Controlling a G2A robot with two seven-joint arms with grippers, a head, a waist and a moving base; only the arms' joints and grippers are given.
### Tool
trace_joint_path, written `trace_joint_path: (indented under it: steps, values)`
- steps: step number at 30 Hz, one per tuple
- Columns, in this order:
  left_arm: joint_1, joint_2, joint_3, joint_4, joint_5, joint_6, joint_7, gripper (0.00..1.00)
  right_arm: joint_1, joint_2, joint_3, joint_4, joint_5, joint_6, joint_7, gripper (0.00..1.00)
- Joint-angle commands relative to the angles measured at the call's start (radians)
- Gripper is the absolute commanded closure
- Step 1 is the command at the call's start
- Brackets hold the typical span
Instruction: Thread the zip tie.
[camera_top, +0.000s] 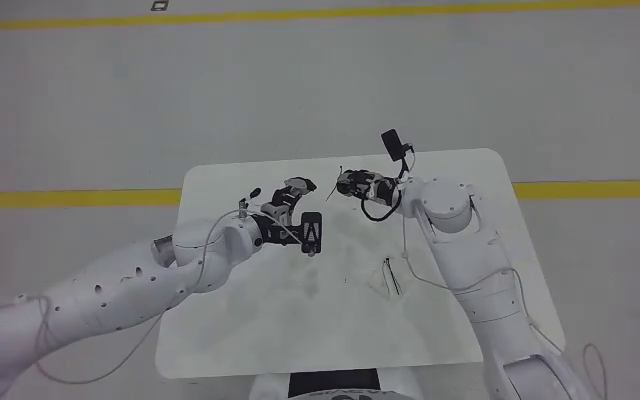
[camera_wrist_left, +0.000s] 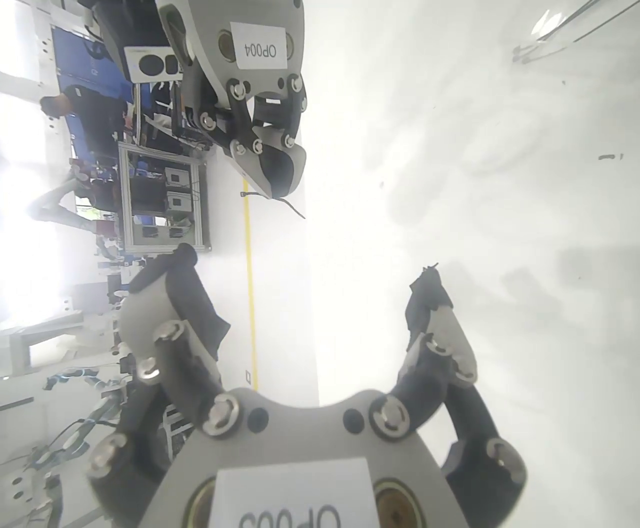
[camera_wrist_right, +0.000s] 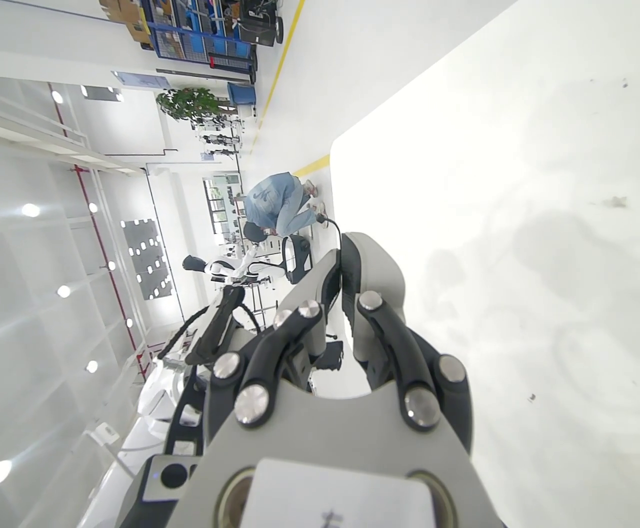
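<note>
- Desk (camera_top: 250, 330): white top, with both arms reaching over its far half.
- Right pincer (camera_top: 346, 185): over the far middle of the desk, pointing left, raised off the surface. Its fingers are pressed together on the zip tie.
- Zip tie (camera_wrist_left: 255, 195): a thin dark strip held in the right pincer's tips. Both ends stick out free; one end carries a small head and the other tapers to a curved tail. It touches nothing else.
- Left pincer (camera_top: 298, 188): just left of the right pincer, facing it tip to tip across a small gap. Its fingers (camera_wrist_left: 432, 305) stand wide apart with nothing between them. The zip tie hangs just beyond their tips, apart from both.
- Bundle of thin dark strips (camera_top: 390, 275): lies flat on the desk, right of centre and nearer than the two pincers. It sits close beside the right arm and well apart from both pincers.
</note>
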Motion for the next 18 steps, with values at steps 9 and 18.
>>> trace_joint_path:
  steps: [9, 18]
  values:
    - [-0.006, -0.007, -0.002, 0.004, 0.000, -0.018, -0.006, 0.00, -0.011, 0.000, -0.009, -0.016, 0.040, 0.000, -0.029, 1.00]
    - [-0.041, -0.026, 0.000, 0.021, 0.000, -0.041, -0.019, 0.00, -0.017, 0.001, -0.013, -0.023, 0.072, 0.000, -0.055, 1.00]
